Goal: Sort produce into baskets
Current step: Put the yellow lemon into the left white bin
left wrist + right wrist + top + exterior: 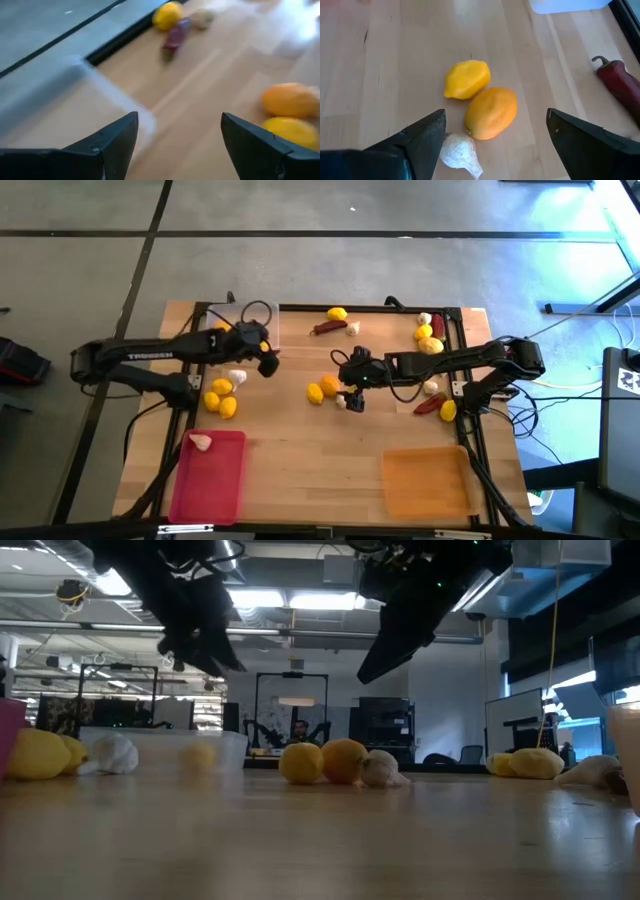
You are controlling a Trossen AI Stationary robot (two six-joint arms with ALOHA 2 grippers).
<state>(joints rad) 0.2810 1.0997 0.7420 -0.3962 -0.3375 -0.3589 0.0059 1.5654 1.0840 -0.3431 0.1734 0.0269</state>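
Roughly mid-table: right gripper (352, 385) hanging above a tight cluster of yellow lemon (466, 79), orange fruit (491, 112) and garlic bulb (458, 152); fingers spread wide, holding nothing. In the right wrist view, orange fruit's long axis running diagonal, one end touching the lemon, other end beside the garlic; garlic's pointed tip aimed away from the lemon. Same trio in the low view sitting side by side on the wood, garlic outermost.

Left gripper (266, 358) partly open, empty, hovering at the near corner of the clear basket (268, 326) by the far left of the table. Yellow fruit visible inside or at that basket, exact spot hard to tell.

Dark red chili (327, 327) at the far edge, long axis near parallel to that edge, flanked by a yellow fruit (337, 313) and a garlic (352, 328). Second chili (429, 405) on the right side, lying diagonal, next to a yellow fruit (447, 410).

Pink-red basket (214, 495) near left, long axis running near-to-far, one garlic (201, 443) in its far end. Orange basket (425, 480) near right. Several yellow fruits (220, 397) plus a garlic (237, 377) grouped under the left arm.
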